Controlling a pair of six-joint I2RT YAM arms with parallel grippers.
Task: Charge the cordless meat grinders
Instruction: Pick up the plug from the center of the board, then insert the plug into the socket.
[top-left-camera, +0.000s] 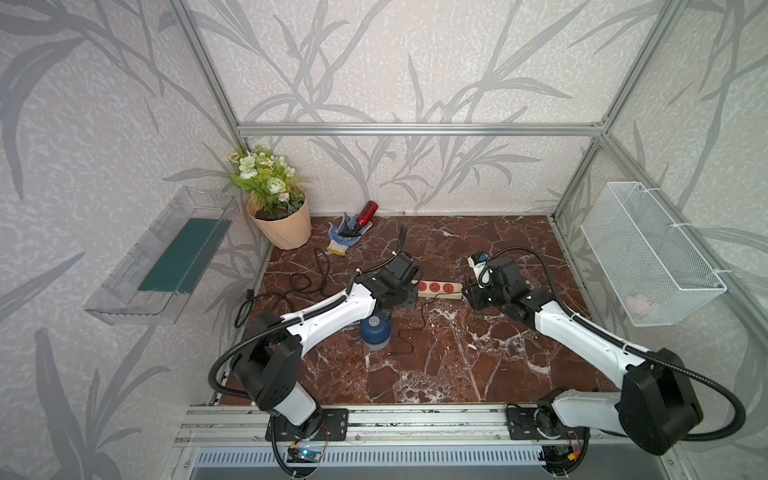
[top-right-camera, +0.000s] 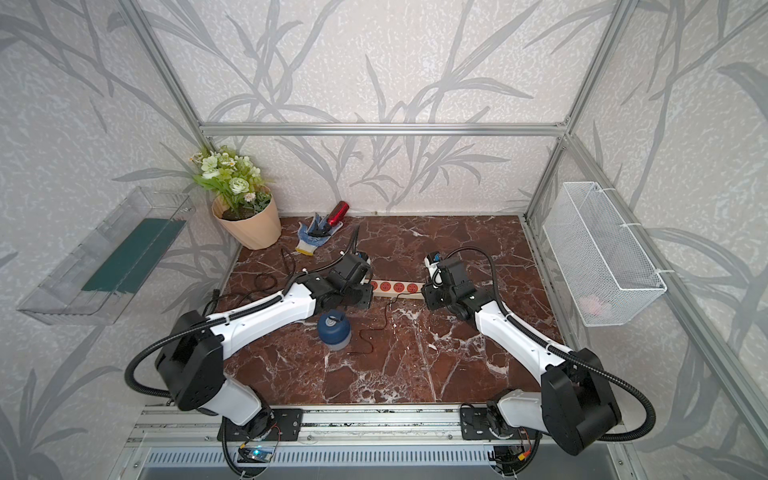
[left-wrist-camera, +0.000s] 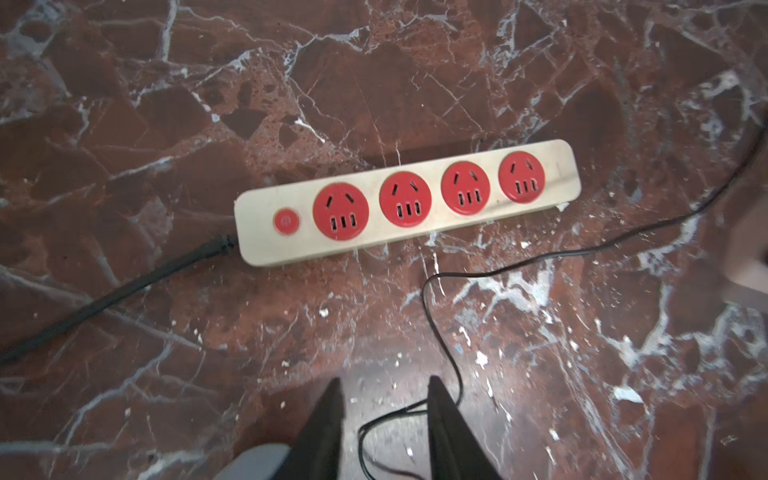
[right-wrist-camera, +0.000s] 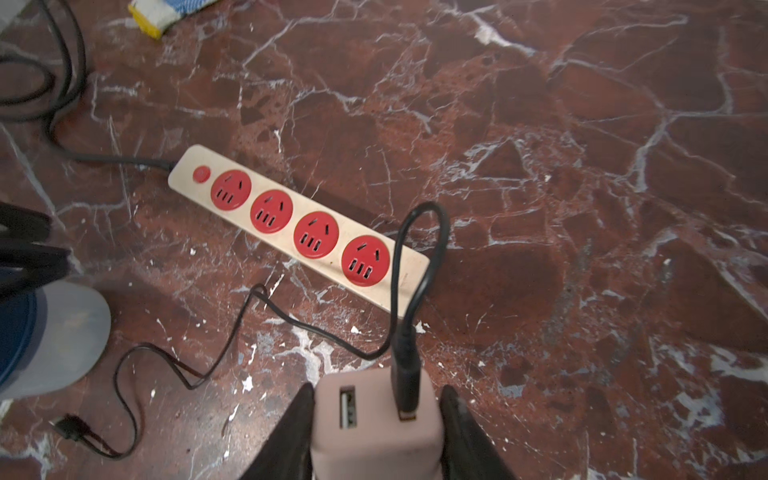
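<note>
The red-brown marble-patterned surface (top-left-camera: 457, 365) carries everything. Across its middle lies the cream plastic power strip with four red round sockets (left-wrist-camera: 405, 203). All four are empty, and the strip sits between the two arms so that either can reach it.

The cordless meat grinder, a squat cylinder with a dark blue domed top and a pale translucent cup base (top-left-camera: 375, 332), stands upright near the strip. It does not touch the strip and sits just beside the left forearm, probably so a short lead can reach it.

The right end effector (right-wrist-camera: 377, 388) is clamped on a pale pinkish block-shaped USB adapter (right-wrist-camera: 374, 415), held off the strip's end, apparently ready for plugging in. A thin black cable (left-wrist-camera: 582, 250) runs from the adapter across the surface, and its loose connector (right-wrist-camera: 68, 427) lies near the grinder, not yet inserted.

The left end effector (left-wrist-camera: 384, 380) has its jaws apart and grips nothing. The cable passes under the gap between them, which suggests a pickup.
</note>
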